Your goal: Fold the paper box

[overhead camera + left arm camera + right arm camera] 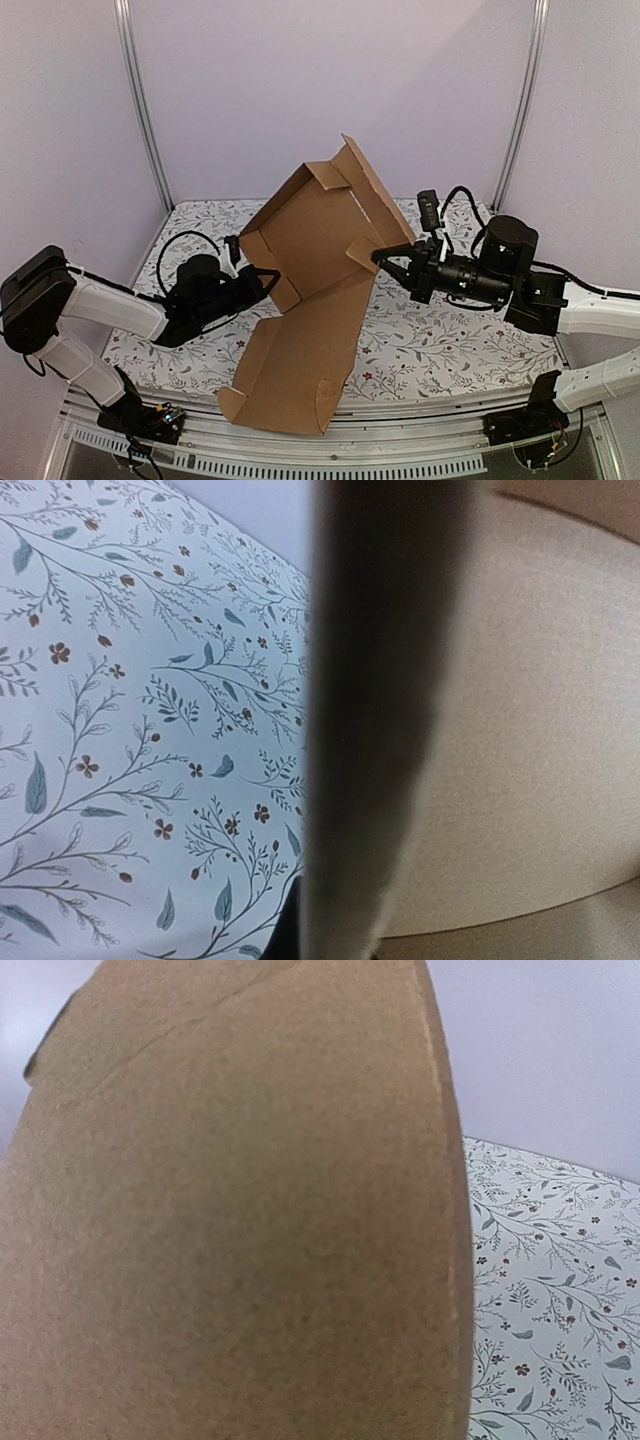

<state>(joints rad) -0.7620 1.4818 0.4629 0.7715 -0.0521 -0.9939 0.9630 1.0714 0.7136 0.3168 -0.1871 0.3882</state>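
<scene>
The paper box [320, 260], a large brown die-cut cardboard sheet with part-raised flaps, stands tilted over the table, its lower end down by the front edge. My left gripper [270, 280] is shut on a small flap at the sheet's left side. My right gripper [383, 258] is shut on a flap at its right edge. In the left wrist view a dark blurred cardboard edge runs down the middle, with the paper box [540, 730] surface to its right; the fingers are mostly hidden. The paper box [250, 1240] fills most of the right wrist view and hides that gripper's fingers.
The table [450, 350] wears a white cloth with a floral print, also seen as the table cloth [120, 680] and as the table cloth [560, 1290]. Lilac walls and two metal posts close the back. A metal rail [400, 410] runs along the front edge.
</scene>
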